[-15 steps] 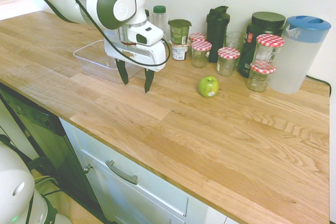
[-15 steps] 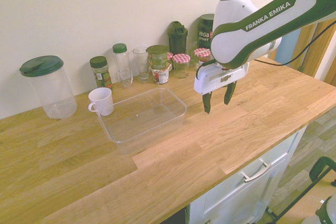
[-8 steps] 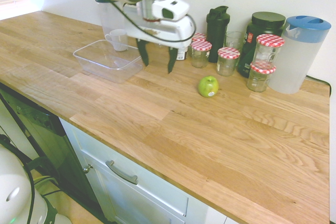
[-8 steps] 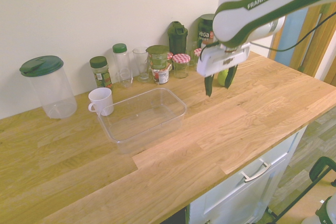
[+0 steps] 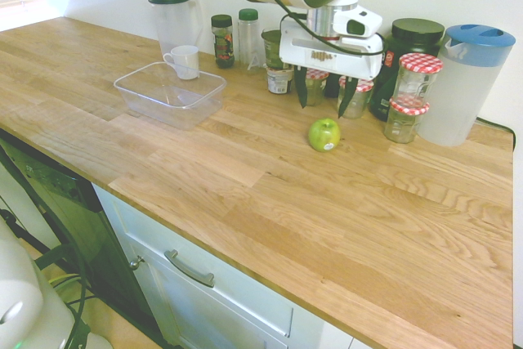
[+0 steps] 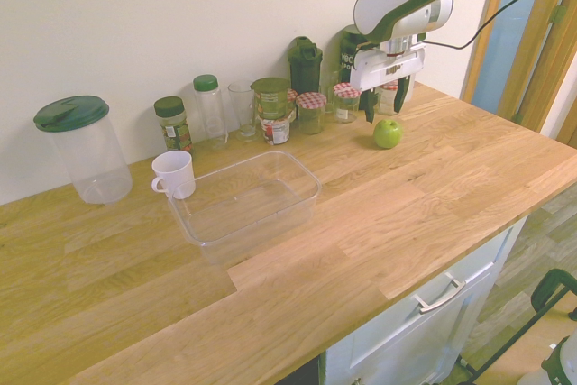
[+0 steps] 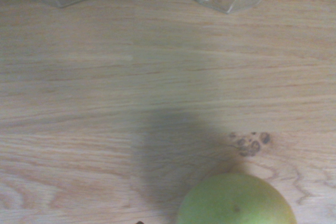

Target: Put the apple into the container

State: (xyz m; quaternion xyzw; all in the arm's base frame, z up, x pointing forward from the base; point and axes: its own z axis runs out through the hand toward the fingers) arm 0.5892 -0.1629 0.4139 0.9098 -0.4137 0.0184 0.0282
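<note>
Countertop apple (image 5: pixel 324 134) below open, downward gripper (image 5: pixel 324 92)

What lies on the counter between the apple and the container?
Only bare wooden counter separates the apple from the container; the second exterior view shows it best.

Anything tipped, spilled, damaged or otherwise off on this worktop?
Nothing stands out. The apple sits whole on the bare wood, the container lies flat and empty, and the jars and pitchers along the wall stand upright. The end effector hangs open above the apple, touching nothing.
</note>
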